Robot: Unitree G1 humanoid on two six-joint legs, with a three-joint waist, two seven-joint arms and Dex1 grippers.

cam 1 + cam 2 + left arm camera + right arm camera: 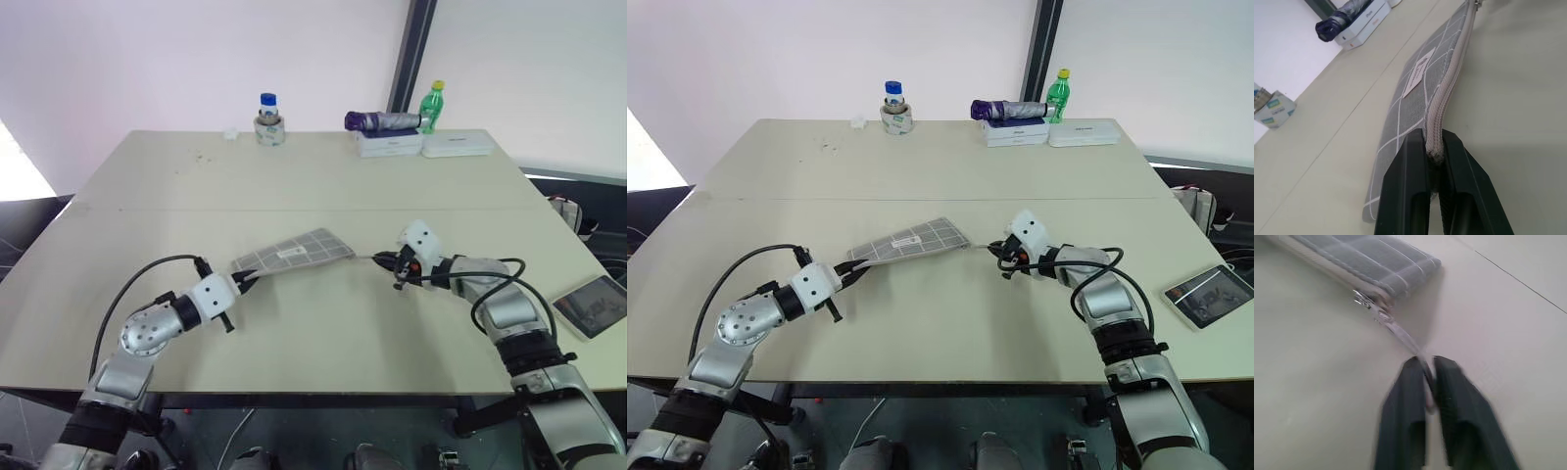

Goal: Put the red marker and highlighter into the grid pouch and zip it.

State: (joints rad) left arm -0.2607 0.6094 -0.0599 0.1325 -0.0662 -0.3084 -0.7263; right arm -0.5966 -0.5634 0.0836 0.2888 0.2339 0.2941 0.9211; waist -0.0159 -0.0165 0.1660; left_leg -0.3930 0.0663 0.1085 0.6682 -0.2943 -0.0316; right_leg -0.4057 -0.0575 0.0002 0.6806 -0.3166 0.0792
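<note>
The grid pouch (294, 252) is zipped and held up at a tilt near the middle of the table (323, 176), between the 2 grippers. The left gripper (1434, 152) is clenched on the zipper seam at the pouch's near-left corner. Just off its opposite end, the right gripper (1429, 377) pinches the clear zipper pull (1400, 335).

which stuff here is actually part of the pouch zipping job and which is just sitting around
Part of the job:
- grid pouch
- zipper pull
- left gripper, clamped on the pouch's end
- right gripper, pinching the pull

Lying about:
- green bottle
- white boxes
- folded umbrella
- blue-capped jar
- tablet
</note>
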